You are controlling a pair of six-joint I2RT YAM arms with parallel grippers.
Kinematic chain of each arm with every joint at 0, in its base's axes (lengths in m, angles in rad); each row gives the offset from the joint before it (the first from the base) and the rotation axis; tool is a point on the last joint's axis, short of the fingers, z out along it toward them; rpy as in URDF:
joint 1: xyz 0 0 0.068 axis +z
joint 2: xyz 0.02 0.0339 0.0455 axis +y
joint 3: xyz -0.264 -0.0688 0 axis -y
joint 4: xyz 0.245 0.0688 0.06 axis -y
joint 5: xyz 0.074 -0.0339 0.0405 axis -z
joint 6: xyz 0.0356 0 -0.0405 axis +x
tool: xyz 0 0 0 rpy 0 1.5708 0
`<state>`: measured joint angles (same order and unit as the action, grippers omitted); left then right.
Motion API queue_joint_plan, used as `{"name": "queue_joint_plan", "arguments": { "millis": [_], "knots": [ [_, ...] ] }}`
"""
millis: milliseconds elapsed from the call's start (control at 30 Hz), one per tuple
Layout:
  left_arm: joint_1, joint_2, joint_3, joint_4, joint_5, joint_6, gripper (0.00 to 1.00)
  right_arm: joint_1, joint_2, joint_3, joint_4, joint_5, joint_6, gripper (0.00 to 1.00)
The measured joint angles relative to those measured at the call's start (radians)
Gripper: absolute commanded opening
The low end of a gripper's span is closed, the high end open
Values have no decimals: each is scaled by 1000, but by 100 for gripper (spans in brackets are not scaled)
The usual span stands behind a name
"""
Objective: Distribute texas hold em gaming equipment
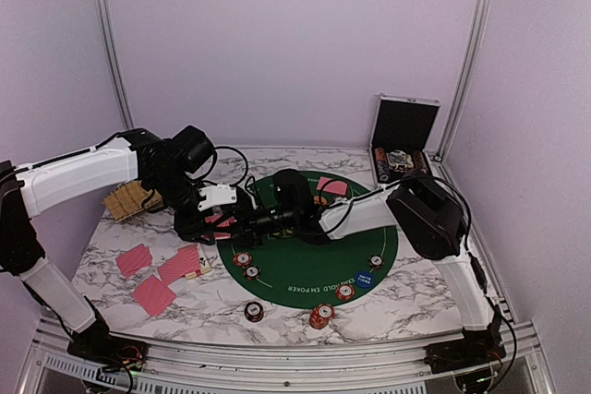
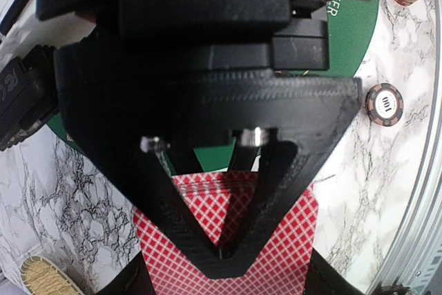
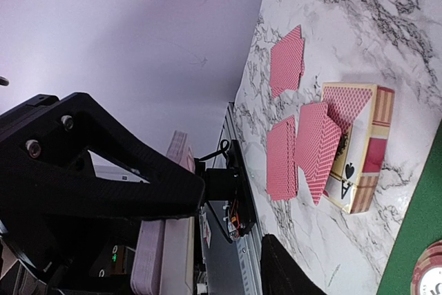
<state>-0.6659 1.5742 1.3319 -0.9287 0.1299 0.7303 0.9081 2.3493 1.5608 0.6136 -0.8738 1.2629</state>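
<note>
Left gripper (image 1: 211, 224) and right gripper (image 1: 246, 221) meet at a deck of playing cards (image 1: 222, 220) at the left rim of the round green felt mat (image 1: 305, 269).
From above: striped poker chips (image 1: 343, 291) dot the mat and marble table (image 1: 406, 294); loose lattice-backed cards (image 1: 152, 294) lie at left, near a woven basket (image 1: 129, 198); a silver case (image 1: 406, 124) stands open far right. Left wrist: the left gripper is clamped on the red-checked deck, the right gripper's ribbed black triangular finger (image 2: 169, 219) crossing its back. Right wrist: the right gripper's jaws stand apart, the deck's pale layered edge showing beside one finger; beyond, a card box (image 3: 367, 164) lies partly under fanned cards.
</note>
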Motion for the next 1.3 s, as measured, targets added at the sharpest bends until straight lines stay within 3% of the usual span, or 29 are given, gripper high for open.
{"name": "queue_joint_plan", "arguments": {
  "millis": [200,367,600,1067,1300],
  "knots": [
    [0,0,0,0,-1,3,48,-10,-24,-35,5,0,-7,40],
    [0,0,0,0,-8,3,48,-12,-29,-41,5,2,-24,33],
    [0,0,0,-1,-9,10,48,-19,-55,-71,8,10,-24,34],
    [0,0,0,-19,-9,10,49,-10,-40,-62,156,3,116,31],
    [0,0,9,-26,-11,6,54,3,-8,-37,182,-2,156,13]
  ]
}}
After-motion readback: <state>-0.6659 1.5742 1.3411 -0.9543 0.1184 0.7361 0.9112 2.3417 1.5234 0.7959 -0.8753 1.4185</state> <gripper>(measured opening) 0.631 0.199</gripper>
